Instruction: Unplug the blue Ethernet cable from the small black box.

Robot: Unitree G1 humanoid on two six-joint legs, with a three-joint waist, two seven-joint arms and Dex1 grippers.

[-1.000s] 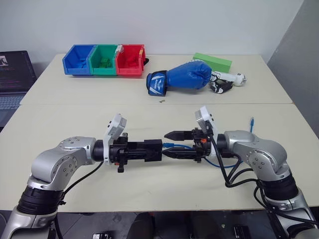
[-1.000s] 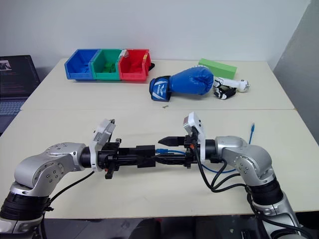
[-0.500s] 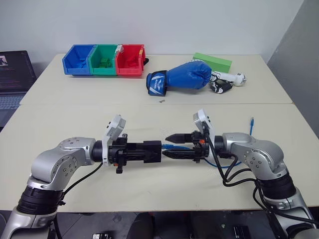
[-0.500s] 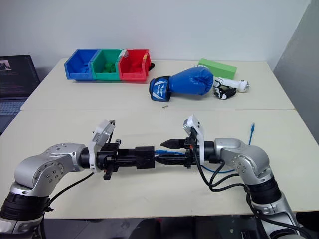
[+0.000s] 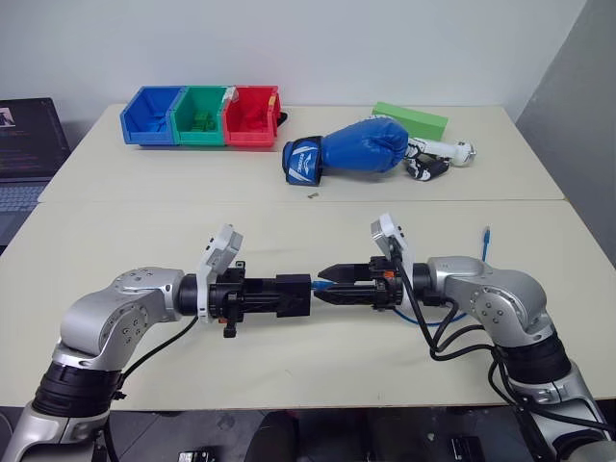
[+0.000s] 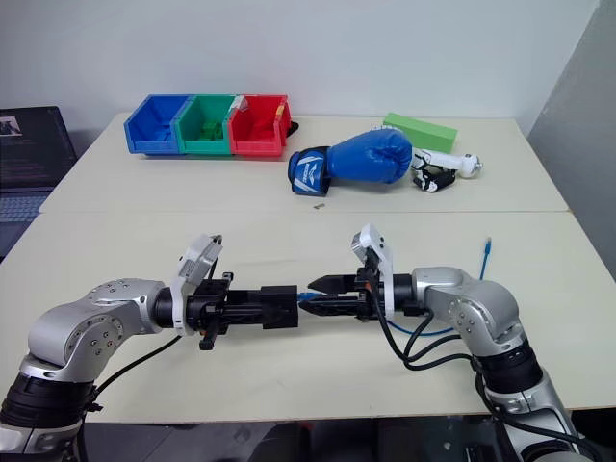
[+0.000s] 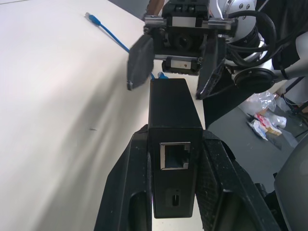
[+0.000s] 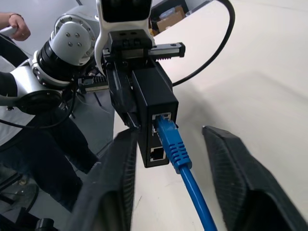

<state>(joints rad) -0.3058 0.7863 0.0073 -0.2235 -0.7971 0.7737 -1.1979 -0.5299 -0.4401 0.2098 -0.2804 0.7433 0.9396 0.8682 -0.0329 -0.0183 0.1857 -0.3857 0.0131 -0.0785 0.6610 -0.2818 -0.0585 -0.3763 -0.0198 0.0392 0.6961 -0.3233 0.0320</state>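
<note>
My left gripper (image 5: 289, 295) is shut on the small black box (image 5: 294, 294), holding it level above the table's near half. In the left wrist view the box (image 7: 173, 115) sits between the two fingers, with an empty port facing the camera. The blue Ethernet cable (image 8: 175, 149) is plugged into the box's (image 8: 154, 103) other end. My right gripper (image 5: 325, 285) faces the left one. Its fingers (image 8: 226, 159) stand on either side of the plug with gaps showing, so it is open. The cable's free end (image 5: 487, 234) lies on the table at the right.
Blue, green and red bins (image 5: 202, 115) stand at the back left. A blue boxing glove (image 5: 351, 149), a green block (image 5: 411, 118) and a white-and-black item (image 5: 438, 157) lie at the back. A laptop (image 5: 24, 144) sits far left. A person's hand (image 8: 14, 24) is in the right wrist view.
The right gripper's fingers have come closer together around the plug at the box. The left gripper and the box have stayed where they were.
</note>
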